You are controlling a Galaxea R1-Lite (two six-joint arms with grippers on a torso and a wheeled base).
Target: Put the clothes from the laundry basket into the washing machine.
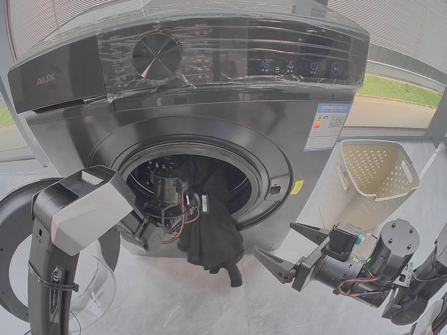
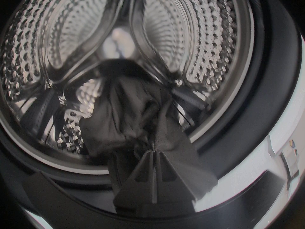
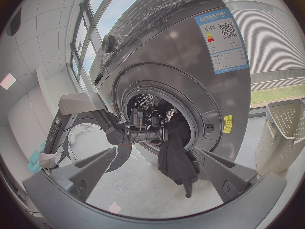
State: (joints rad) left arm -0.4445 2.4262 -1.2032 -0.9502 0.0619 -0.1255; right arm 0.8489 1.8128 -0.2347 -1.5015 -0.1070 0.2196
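Note:
A dark garment [image 1: 212, 229] hangs half out of the washing machine [image 1: 186, 117] door opening, its lower part draped over the rim toward the floor. Inside the steel drum [image 2: 178, 32] my left gripper [image 2: 154, 151] is shut on the garment [image 2: 133, 112], pinching a fold between its fingertips. The left arm's wrist [image 3: 149, 134] sits in the door opening. My right gripper [image 1: 288, 250] stands open low over the floor, to the right of the hanging cloth [image 3: 176, 158] and apart from it. The cream laundry basket [image 1: 372, 182] stands right of the machine.
The machine's round door [image 1: 18, 252] is swung open at the left, beside my left arm. Grey tiled floor [image 1: 186, 303] stretches in front of the machine. Windows run behind and to the right of it.

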